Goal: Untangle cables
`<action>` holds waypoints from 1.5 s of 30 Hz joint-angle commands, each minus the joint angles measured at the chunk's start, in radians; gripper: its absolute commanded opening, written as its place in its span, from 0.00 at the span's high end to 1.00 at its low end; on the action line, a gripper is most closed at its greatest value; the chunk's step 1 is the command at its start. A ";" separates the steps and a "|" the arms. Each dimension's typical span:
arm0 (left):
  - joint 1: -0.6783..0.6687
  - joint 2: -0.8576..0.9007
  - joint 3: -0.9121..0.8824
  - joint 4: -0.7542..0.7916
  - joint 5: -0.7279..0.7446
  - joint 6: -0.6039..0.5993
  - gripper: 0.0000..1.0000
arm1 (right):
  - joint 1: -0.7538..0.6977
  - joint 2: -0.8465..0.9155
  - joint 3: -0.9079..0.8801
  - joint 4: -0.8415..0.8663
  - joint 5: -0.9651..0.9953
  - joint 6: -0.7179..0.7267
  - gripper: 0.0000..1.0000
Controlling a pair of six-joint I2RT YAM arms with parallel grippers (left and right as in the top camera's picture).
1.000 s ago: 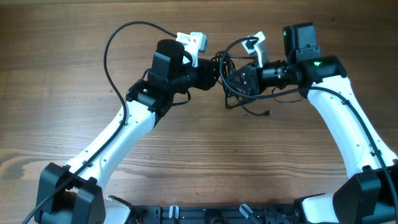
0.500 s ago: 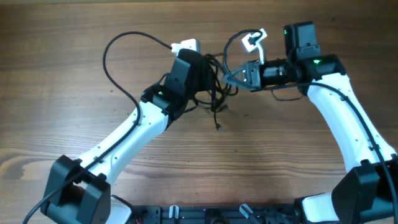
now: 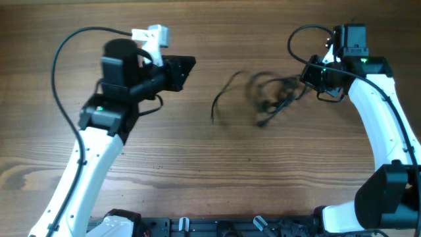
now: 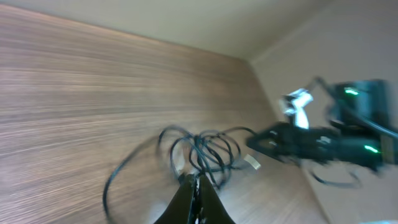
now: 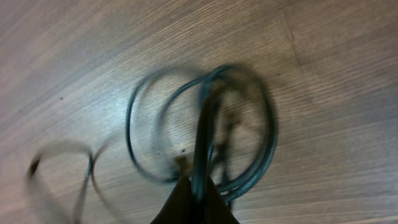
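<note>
A tangle of thin dark cables (image 3: 268, 97) lies motion-blurred at centre right of the wooden table, with one loose end (image 3: 214, 116) trailing left. My right gripper (image 3: 308, 78) is shut on a dark cable of the tangle at its right edge. In the right wrist view the cable (image 5: 205, 118) runs straight into the closed fingers (image 5: 198, 186). My left gripper (image 3: 189, 67) is shut and stands apart, left of the tangle. In the left wrist view its closed tips (image 4: 196, 185) point at the loops (image 4: 205, 152), with no cable clearly between them.
The left arm's own black lead (image 3: 59, 66) arcs over the table's far left. A black rail (image 3: 217, 227) runs along the front edge. The right arm (image 4: 323, 140) shows beyond the tangle in the left wrist view, near a pale wall (image 4: 348, 50).
Both grippers were together at the tangle near the top centre. The left arm has swung away to the left without it. The right arm has drawn back right, dragging the cables.
</note>
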State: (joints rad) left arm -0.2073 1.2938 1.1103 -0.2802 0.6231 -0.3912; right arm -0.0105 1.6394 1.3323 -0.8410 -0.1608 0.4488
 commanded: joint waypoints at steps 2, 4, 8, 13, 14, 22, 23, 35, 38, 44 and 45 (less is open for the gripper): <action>0.087 0.002 0.001 -0.006 0.301 0.078 0.96 | 0.017 0.011 0.002 -0.007 -0.327 -0.272 0.96; 0.082 0.002 0.001 -0.024 0.234 0.077 0.96 | 0.031 0.011 0.002 -0.036 -0.390 -0.294 0.96; 0.080 0.002 0.001 -0.092 -0.021 0.062 0.96 | 0.183 0.010 0.002 -0.058 -0.604 -0.466 0.96; 0.080 0.002 0.001 -0.099 -0.075 0.062 0.96 | 0.322 0.010 0.005 -0.026 -0.526 -0.426 0.62; 0.080 0.005 0.001 -0.099 -0.075 0.062 0.96 | 0.315 0.010 0.007 -0.022 -0.515 -0.421 0.52; -0.017 0.156 0.001 -0.048 -0.075 -0.070 0.91 | 0.170 0.010 0.012 0.031 -0.203 -0.070 0.33; -0.040 0.176 0.001 -0.027 -0.075 -0.085 0.88 | 0.157 0.010 0.012 0.037 -0.203 -0.066 0.32; -0.406 0.416 0.001 -0.098 -0.596 -0.274 0.61 | 0.063 0.010 0.001 0.009 -0.204 -0.134 0.21; -0.406 0.456 0.001 -0.095 -0.595 -0.276 0.64 | 0.066 0.010 0.001 0.010 -0.297 -0.193 0.20; -0.406 0.559 0.001 -0.019 -0.595 -0.275 0.75 | 0.132 0.010 0.001 0.017 -0.399 -0.269 0.19; -0.402 0.558 0.001 -0.002 -0.595 -0.269 0.96 | 0.145 0.010 0.001 0.018 -0.400 -0.270 0.18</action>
State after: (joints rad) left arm -0.6136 1.8404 1.1095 -0.3183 0.0490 -0.6579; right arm 0.1055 1.6394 1.3323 -0.8288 -0.5190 0.2104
